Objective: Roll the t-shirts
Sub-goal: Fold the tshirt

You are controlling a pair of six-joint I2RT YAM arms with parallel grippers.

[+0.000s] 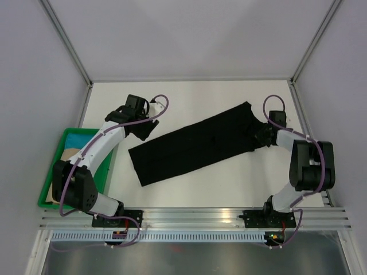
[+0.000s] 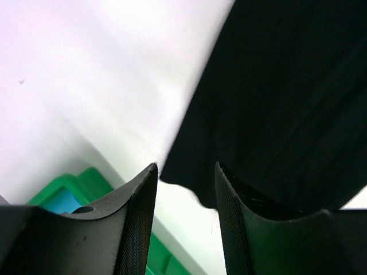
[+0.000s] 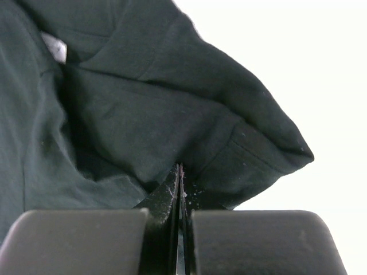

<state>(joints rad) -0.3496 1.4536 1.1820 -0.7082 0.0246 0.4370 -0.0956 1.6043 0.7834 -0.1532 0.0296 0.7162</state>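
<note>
**Folded black t-shirt lying slantwise between two arms on a white table**

The black t-shirt, folded into a long narrow band, runs from near-left to far-right across the white table. The right gripper sits against the band's far-right end, touching the bunched cloth there, dark on dark, so its jaws cannot be made out from above. The left gripper hangs just beside the band's near-left end, apart from the cloth. A green bin stands at the table's left edge, partly under the left arm, with something tan inside.
</note>
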